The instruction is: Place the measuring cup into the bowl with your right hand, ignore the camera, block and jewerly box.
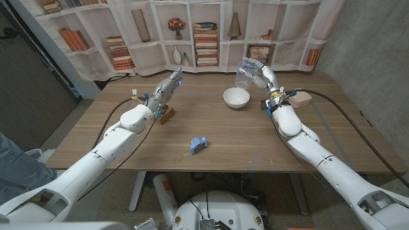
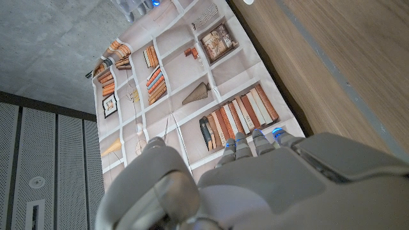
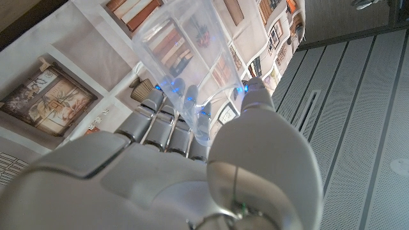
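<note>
Head view. I had the right robot hand (image 1: 257, 72) raised above the table (image 1: 255, 144), grasping the measuring cup (image 1: 243, 75), a clear plastic one. The cup hung in the air just beyond the white bowl (image 1: 236, 98) and a little to its right, apart from it, not yet inside. The bowl stood on the table toward the far edge, nothing visible in it. The left robot hand (image 1: 167, 87) was lifted well to the left of the bowl, fingers stretched out together and holding nothing. A small wooden block (image 1: 167, 115) lay on the table just below that hand. A small blue-and-grey object (image 1: 198, 145), probably the camera, lay on the near side of the bowl, well apart from it and somewhat left. A tan box (image 1: 299, 98) sat to the right of the bowl, partly hidden behind the right wrist. A bookshelf-print backdrop (image 1: 211, 32) hung behind the table.

Left wrist view. The back of the left robot hand (image 2: 255, 185) showed with its fingers (image 2: 239, 148) extended and nothing between them. Beyond them I saw the backdrop (image 2: 192, 83) and a strip of table (image 2: 345, 70).

Right wrist view. The right robot hand (image 3: 192, 172) held the measuring cup (image 3: 185, 57), its clear wall pinched between the thumb on one side and the fingers (image 3: 160, 115) on the other. The cup's base pointed away from the palm; I could not tell its tilt. The bowl was out of this frame.
</note>
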Robot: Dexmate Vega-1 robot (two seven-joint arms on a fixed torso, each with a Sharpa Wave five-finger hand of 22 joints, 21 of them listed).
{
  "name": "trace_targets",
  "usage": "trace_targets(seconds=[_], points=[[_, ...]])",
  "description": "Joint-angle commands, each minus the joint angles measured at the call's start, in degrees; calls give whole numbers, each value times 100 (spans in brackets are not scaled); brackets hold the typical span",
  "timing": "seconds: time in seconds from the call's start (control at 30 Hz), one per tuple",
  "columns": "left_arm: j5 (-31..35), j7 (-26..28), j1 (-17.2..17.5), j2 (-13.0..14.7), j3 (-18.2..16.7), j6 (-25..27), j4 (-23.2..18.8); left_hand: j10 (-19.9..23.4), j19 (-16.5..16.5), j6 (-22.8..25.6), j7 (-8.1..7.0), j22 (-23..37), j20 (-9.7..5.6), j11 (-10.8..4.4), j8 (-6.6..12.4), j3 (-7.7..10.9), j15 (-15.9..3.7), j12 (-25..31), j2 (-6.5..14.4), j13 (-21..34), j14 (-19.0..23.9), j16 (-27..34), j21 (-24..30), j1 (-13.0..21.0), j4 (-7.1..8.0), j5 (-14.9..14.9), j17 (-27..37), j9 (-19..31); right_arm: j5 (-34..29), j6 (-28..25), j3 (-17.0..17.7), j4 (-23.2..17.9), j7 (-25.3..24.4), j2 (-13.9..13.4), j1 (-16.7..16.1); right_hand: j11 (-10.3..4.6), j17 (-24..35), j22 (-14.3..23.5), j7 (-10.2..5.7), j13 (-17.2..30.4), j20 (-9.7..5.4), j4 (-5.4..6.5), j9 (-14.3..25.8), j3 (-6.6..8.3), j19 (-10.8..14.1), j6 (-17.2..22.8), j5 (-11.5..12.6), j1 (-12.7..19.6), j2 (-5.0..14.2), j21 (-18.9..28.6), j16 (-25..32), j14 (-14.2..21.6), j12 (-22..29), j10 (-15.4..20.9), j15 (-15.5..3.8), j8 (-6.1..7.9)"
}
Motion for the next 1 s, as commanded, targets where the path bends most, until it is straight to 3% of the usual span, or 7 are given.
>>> trace_targets(seconds=[0.03,1.0], points=[[-1,-8,-27,-6,6,9,31,19,-181,22,4,9,-40,19,-16,-37,1,-16,61,13,31,-6,-2,4,25,0,26,22,-62,-41,-146,301,-84,118,241,-303,28,9,-5,11,-405,13,26,17,82,56,0,28,54,-13,5,59,7,346,-657,-2],[55,123,-18,1,30,131,-94,25,-189,22,6,9,-42,17,-18,-72,1,-15,78,13,27,-7,-2,13,25,-4,26,22,-327,417,-425,1238,-346,361,761,-355,32,10,-18,26,-434,17,28,27,91,117,-39,50,91,-24,-8,77,-9,373,-704,-13]])
